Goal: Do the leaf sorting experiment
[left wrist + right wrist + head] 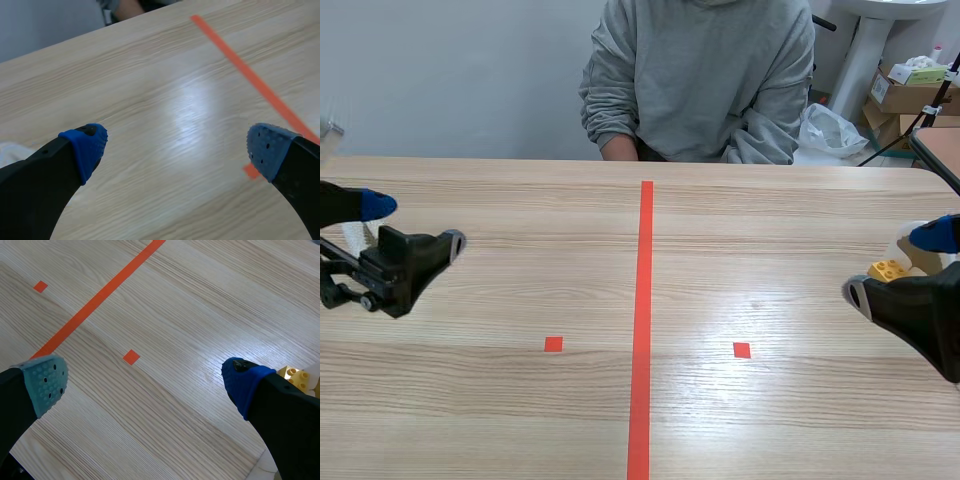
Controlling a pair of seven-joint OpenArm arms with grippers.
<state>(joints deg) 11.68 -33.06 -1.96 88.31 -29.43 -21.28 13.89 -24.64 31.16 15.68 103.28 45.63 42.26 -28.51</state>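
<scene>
Left gripper (pixel 415 223) first: its fingers are spread wide with nothing between them, and in its wrist view (pixel 177 147) only bare wood shows in the gap. It hangs some way above the desk (pixel 520 420), well off to the left-arm side of the long tape line (pixel 642 330). Just past it, farther from the tape line, there's a white piece (pixel 358 237) on the wood; what it is, I can't tell.

Now across the tape line to the right gripper (pixel 895 266). It is also wide apart and holding nothing, as its wrist view (pixel 145 382) confirms. It sits about as far from the tape line as its partner does on the other side. Beside its blue-padded finger, on the side away from the tape line, a yellow toy brick (pixel 295 377) lies on the desk.

As for the leaves, these views don't tell where they are.

Two small tape squares (pixel 553 344) flank the tape line, one on each side. At the tape line's far end, a person in a grey sweatshirt (pixel 700 80) sits behind the desk.
</scene>
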